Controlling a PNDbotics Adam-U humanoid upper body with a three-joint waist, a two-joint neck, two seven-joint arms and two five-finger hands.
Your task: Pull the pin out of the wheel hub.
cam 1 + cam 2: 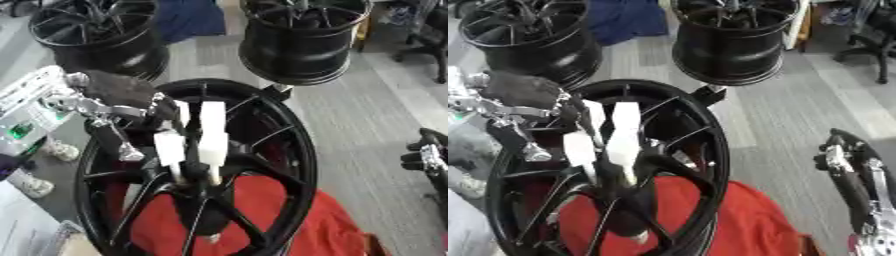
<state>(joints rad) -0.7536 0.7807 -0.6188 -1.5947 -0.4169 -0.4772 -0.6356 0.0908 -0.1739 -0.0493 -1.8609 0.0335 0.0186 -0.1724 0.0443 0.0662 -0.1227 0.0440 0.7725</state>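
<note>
Item: wheel hub [262, 165]. Black spoked alloy rim, lying near centre, face up, over a red cloth [289, 225] that shows through the spokes. Judged heavy and rigid; unlikely to shift when the pin is drawn.

Item: pin [213, 137]. White, blocky upper part on a thinner pale shank, standing roughly upright near the hub's centre. Three more white pins [170, 150] of like shape stand around the hub's centre, the one to the left with a clear gap from it. Judged light, stiff and smooth-sided, so apt to slip. Best taken by the broad white upper block and drawn straight up along the shank; a sideways pull may bind it in the bore.

Item: left hand [131, 107]. Black with silver joints, enters from the left and sits over the hub's left rim, its fingers [166, 112] reaching to the top of the white pins. Whether they have closed round a pin cannot be told.

Item: right hand [846, 165]. Near the right edge, well apart from the hub, idle; fingers curled in, nothing held.

Containers: none seen. Separate holes around the hub's centre serve as the sockets holding the pins.

Other stock: two more black rims on the grey floor, far left [96, 35] and far right [302, 40].
</note>
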